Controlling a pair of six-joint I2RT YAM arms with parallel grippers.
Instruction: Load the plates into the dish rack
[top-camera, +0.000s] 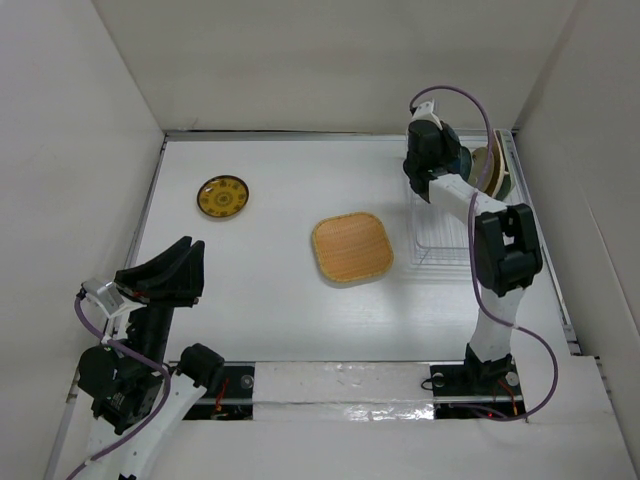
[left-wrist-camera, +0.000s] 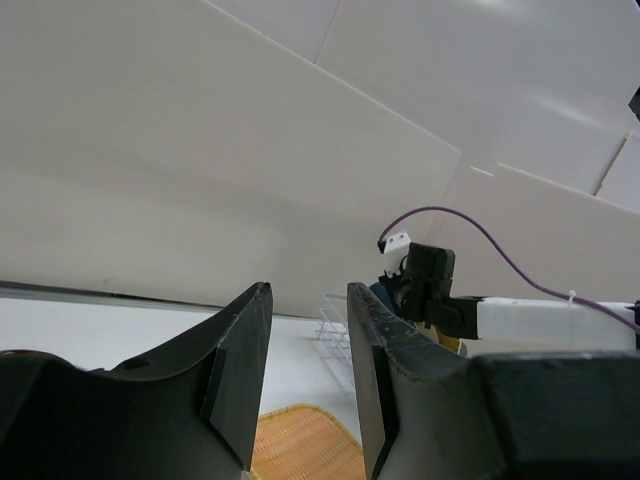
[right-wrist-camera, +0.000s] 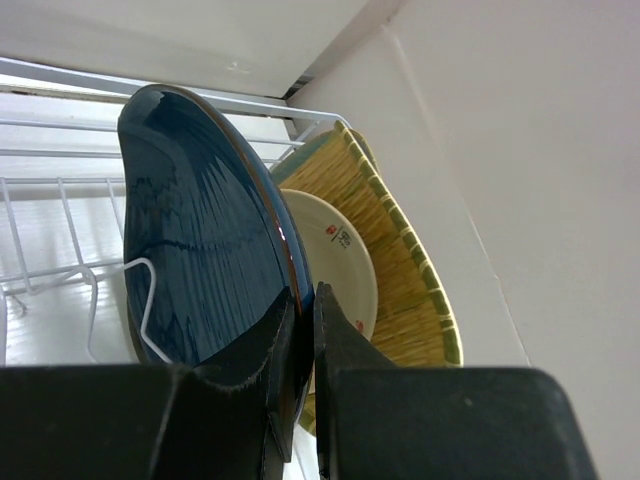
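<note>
My right gripper (right-wrist-camera: 303, 300) is shut on the rim of the teal-blue plate (right-wrist-camera: 200, 240), which stands upright in the white wire dish rack (top-camera: 440, 240) at the far right. Behind it in the rack stand the cream plate (right-wrist-camera: 345, 260) and a tan woven plate (right-wrist-camera: 400, 240) with a green edge. The right gripper (top-camera: 447, 160) is over the rack's far end. A tan rounded-square plate (top-camera: 351, 247) lies flat mid-table, also in the left wrist view (left-wrist-camera: 305, 445). The yellow dark-patterned plate (top-camera: 223, 196) lies at the far left. My left gripper (top-camera: 185, 262) is open and empty, raised at the near left.
White walls enclose the table on the left, back and right. The rack's near slots (top-camera: 440, 255) hold nothing. The right arm's purple cable (top-camera: 480, 110) loops over the rack.
</note>
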